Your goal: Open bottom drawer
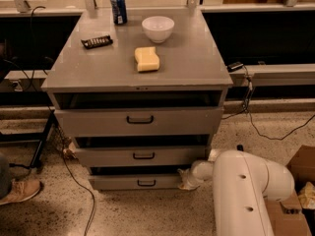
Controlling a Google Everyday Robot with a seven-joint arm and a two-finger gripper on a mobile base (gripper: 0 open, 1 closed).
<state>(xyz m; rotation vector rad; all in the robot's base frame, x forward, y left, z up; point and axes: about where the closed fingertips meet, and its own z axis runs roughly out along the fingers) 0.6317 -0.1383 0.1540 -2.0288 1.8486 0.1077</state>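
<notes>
The grey metal cabinet has three drawers. The bottom drawer [129, 182] is the lowest and shallowest, with a small black bar handle [146, 183], and its front stands slightly out from the cabinet. My white arm [246, 191] reaches in from the lower right. My gripper [186, 179] is at the right end of the bottom drawer front, low near the floor and touching or very close to it.
On the cabinet top sit a blue can [118, 8], a white bowl [158, 28], a yellow sponge [147, 59] and a dark snack bar [96, 42]. Cables run across the floor at left. A cardboard box [300, 191] stands at right. A shoe [17, 191] shows at left.
</notes>
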